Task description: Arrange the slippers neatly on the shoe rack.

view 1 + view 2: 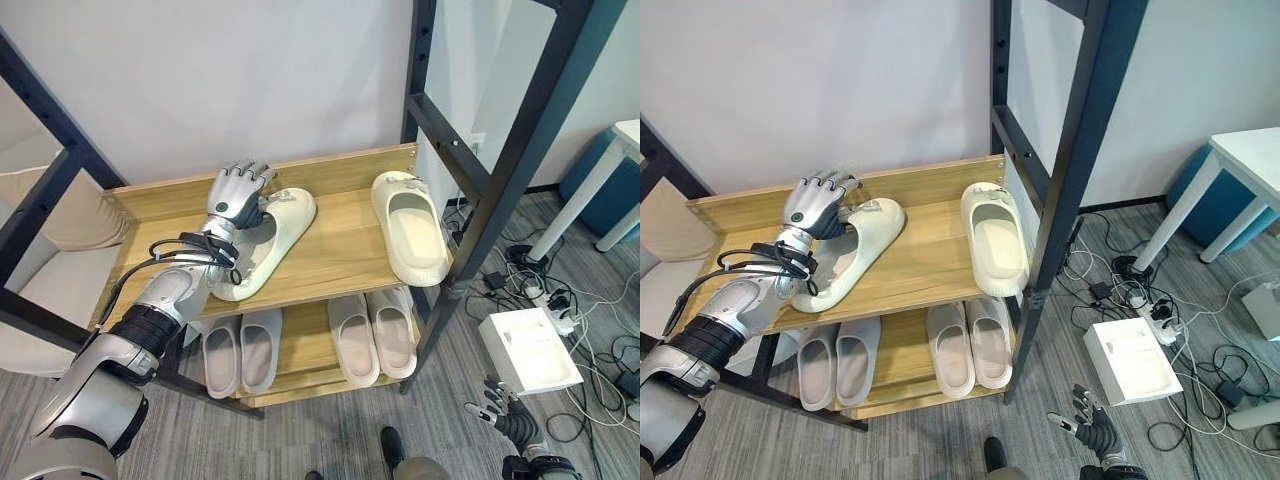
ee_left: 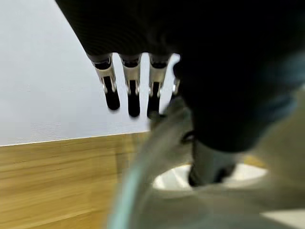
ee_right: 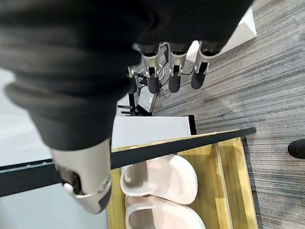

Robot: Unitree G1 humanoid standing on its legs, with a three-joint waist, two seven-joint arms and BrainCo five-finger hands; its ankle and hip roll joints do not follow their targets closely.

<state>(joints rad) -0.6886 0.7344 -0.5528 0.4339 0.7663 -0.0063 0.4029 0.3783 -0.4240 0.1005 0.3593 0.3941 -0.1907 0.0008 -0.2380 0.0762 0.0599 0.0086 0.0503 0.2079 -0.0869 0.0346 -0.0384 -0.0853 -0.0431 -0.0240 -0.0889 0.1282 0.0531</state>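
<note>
While the left hand [image 1: 238, 193] rests over the toe end of a cream slipper [image 1: 262, 243] lying askew on the top shelf [image 1: 340, 250] of the shoe rack, its fingers extend straight past the strap and its thumb dips into the opening. Its mate [image 1: 410, 226] lies well apart at the shelf's right end. Two pinkish pairs [image 1: 310, 345] occupy the lower shelf. Well above the floor, the right hand [image 1: 505, 412] hangs with relaxed fingers, holding nothing.
</note>
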